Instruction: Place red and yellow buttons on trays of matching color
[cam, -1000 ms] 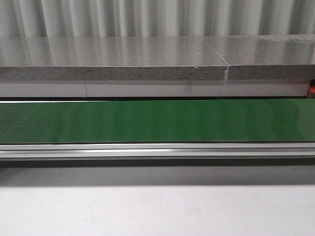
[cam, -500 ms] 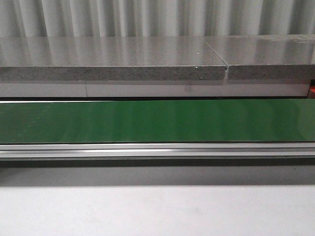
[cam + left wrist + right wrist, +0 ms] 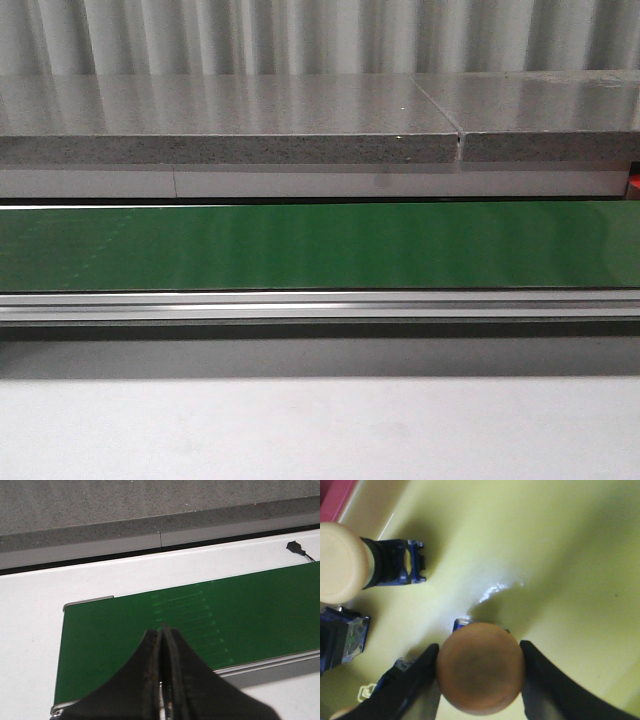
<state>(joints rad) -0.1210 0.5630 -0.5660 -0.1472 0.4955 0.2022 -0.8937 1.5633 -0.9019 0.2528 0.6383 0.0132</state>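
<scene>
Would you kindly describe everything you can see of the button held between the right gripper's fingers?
The button shows a round, domed cap that looks dull yellow-orange in the gripper's shadow, smooth like plastic. A bit of blue base peeks out behind it. The right gripper has a dark finger against each side of the cap, so it appears clamped. It is over the glossy yellow tray; whether it touches the tray cannot be told. Another button with a pale cap stands upright nearby.
</scene>
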